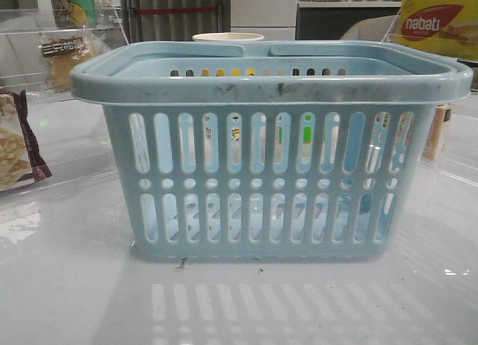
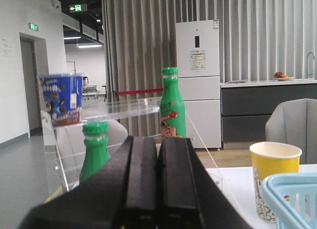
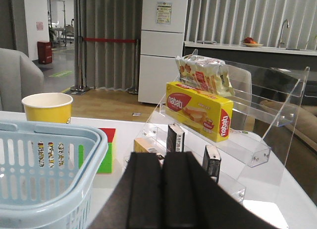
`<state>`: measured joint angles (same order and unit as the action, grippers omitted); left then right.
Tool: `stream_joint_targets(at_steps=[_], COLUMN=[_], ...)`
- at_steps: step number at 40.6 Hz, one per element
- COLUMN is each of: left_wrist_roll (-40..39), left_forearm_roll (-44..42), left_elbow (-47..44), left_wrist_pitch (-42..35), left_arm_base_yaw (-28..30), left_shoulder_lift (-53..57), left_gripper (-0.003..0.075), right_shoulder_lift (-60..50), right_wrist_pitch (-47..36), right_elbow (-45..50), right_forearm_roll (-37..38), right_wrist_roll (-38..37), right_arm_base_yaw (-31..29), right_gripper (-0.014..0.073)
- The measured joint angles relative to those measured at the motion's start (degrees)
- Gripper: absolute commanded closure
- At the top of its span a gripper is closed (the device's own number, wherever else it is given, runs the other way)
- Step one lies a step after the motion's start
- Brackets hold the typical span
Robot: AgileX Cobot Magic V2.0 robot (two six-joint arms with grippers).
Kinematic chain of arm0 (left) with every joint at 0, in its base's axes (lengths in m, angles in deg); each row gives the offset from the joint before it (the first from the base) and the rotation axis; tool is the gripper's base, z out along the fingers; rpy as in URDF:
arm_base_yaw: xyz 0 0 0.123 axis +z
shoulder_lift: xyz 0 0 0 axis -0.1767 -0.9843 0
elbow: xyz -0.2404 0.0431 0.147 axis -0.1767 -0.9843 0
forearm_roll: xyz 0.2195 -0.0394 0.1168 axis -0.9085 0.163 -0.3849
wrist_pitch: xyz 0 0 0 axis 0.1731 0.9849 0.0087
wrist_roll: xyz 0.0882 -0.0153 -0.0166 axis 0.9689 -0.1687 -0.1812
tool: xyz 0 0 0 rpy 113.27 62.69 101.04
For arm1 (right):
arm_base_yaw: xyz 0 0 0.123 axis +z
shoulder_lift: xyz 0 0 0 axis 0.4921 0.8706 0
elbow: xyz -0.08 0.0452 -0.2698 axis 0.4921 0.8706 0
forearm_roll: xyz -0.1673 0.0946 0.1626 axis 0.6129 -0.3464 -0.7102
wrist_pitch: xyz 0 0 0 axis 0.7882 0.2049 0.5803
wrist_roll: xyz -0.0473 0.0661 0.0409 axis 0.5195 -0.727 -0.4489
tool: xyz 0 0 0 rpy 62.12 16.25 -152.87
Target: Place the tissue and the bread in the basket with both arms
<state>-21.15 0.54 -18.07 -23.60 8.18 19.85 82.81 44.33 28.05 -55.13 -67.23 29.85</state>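
Basket (image 1: 272, 147) mid-table, both grippers pressed together and apart from it

We see a light-blue basket with slotted sides, a row of round holes and a thick scuffed rim, standing upright at the table's centre in the front view; the bread (image 1: 66, 55), golden-brown in clear wrap with a dark label, sits on a clear shelf behind the basket to the left. Our left gripper (image 2: 157, 182) has its fingers pressed together on nothing, the basket rim (image 2: 292, 194) just beside it. Our right gripper (image 3: 162, 189) is likewise pressed together, empty, the basket (image 3: 49, 169) near its side, not touching. We cannot pick out the tissue for sure
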Motion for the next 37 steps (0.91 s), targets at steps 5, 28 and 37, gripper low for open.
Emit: stream_joint_targets(at_steps=[5,28,37], left_wrist_roll=[0.0,0.0,0.0], left_forearm_roll=[0.0,0.0,0.0], left_elbow=[8.9,17.0,16.7], left_wrist_pitch=[6.8,29.6,30.0], left_arm_base_yaw=[0.0,0.0,0.0], left_shoulder_lift=[-5.8,-27.2,-31.5], left_gripper=[0.063,0.063,0.0404], right_shoulder_lift=[6.6,31.3,36.5], right_wrist_pitch=[7.0,26.0,27.1], right_elbow=[-9.1,-19.1,-19.1], right_forearm_roll=[0.0,0.0,0.0], right_wrist_roll=[0.0,0.0,0.0], right_arm_base_yaw=[0.0,0.0,0.0], right_gripper=[0.0537,0.0536,0.0263])
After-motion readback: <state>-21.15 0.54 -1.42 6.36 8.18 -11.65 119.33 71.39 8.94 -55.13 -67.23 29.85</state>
